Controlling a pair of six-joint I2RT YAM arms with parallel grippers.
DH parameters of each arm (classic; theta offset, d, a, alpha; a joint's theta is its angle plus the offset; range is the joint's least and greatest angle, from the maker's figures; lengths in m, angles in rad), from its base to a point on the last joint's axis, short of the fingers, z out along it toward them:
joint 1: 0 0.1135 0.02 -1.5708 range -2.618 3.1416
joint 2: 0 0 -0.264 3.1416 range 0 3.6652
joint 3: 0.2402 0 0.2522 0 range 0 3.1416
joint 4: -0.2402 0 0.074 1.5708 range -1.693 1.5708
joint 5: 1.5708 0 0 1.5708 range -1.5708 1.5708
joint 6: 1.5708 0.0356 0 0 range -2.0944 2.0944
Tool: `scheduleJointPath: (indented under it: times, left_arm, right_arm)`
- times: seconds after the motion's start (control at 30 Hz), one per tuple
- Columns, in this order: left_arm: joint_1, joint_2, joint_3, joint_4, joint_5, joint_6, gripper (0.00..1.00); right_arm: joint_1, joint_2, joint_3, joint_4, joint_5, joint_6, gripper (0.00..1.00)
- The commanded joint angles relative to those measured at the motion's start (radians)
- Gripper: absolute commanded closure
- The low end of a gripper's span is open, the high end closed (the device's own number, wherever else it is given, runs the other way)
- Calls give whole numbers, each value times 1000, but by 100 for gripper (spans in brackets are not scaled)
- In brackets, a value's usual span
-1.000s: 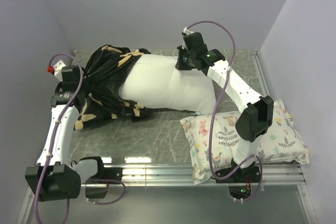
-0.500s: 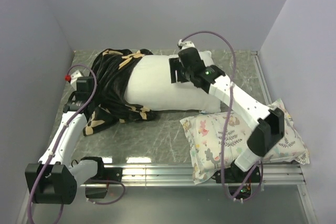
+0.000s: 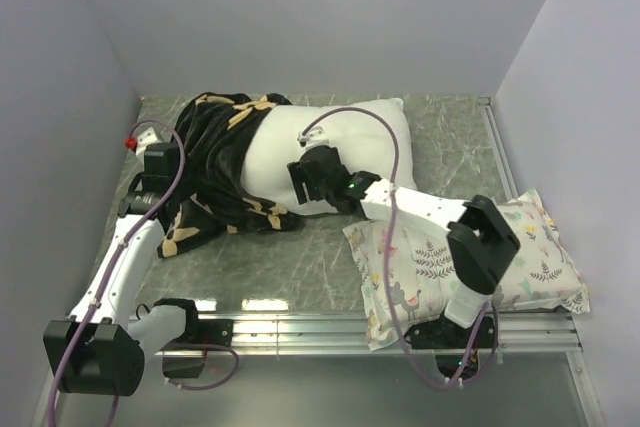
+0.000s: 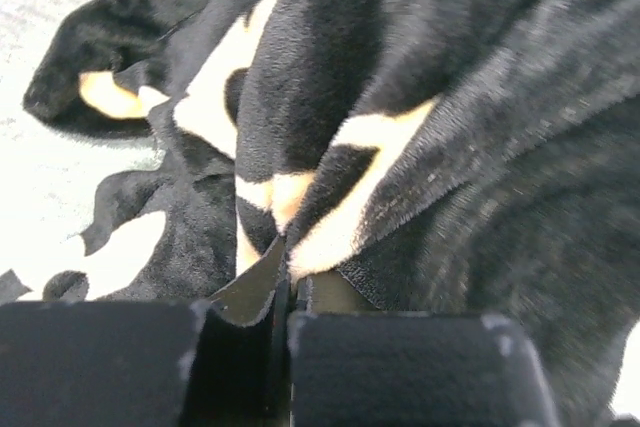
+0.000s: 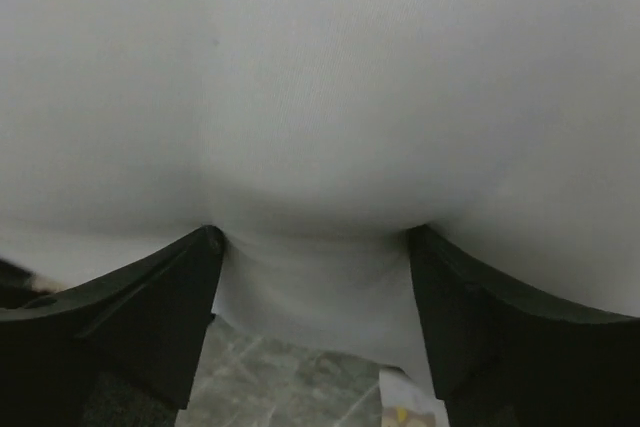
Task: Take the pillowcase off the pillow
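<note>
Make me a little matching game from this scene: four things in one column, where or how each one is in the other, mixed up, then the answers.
Things:
1. pillowcase
2. printed pillow
3. left gripper
4. right gripper

Place or state:
A. open, straddling the near edge of the plain pillow
B. bunched over the plain pillow's left end
C. shut on a fold of black plush
D. lying at the near right edge of the table

Pairs: 1-B, 2-D, 3-C, 4-A.
</note>
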Motion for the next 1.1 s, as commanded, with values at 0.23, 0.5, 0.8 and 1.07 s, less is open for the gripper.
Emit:
scheduleJointPath:
  times: [0.23, 0.5, 0.8, 1.07]
  left_arm:
    - [-68, -76, 164, 29, 100, 103, 22]
    - [-356, -161, 43, 56, -76, 11, 10]
    - [-516, -117, -140, 141, -223, -144, 10]
    - [-517, 56, -16, 20, -505, -289, 11]
  right_arm:
    - [-6, 63, 177, -64, 107, 46, 100]
    - [-42, 122, 492, -371, 71, 41, 100]
    - [-49, 135, 680, -485, 70, 31, 100]
    - [-50, 94, 737, -509, 87, -11, 100]
